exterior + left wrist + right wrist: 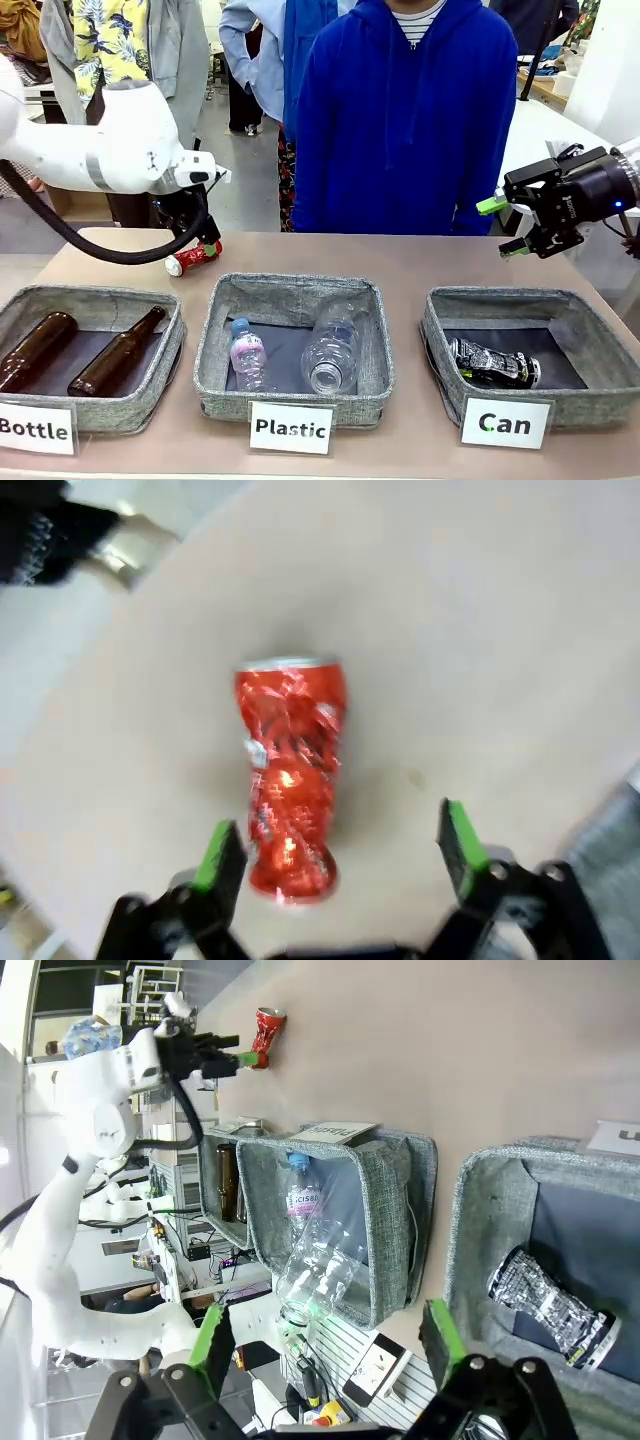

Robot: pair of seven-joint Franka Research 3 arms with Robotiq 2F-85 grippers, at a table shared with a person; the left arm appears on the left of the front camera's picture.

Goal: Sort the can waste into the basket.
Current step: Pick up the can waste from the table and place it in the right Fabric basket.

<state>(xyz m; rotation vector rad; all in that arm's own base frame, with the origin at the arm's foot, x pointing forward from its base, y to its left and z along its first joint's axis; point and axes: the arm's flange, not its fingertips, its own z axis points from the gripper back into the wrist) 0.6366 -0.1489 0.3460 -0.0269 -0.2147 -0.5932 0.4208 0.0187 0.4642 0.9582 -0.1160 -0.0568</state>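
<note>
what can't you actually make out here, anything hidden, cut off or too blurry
- Left wrist view: print on the red can is smeared by blur, unreadable.
- Front view: the left end effector covers part of that can, so contact cannot be told.
- Front view: the black can lettering is too small to read.
- Right wrist view: the Can card is cut off by the right edge.

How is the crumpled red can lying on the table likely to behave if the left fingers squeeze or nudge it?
The shiny red metal can is already crumpled at its waist, so it probably gives further when squeezed. Lying on its side on the beige table, it may roll if nudged, though its dents should limit that.
</note>
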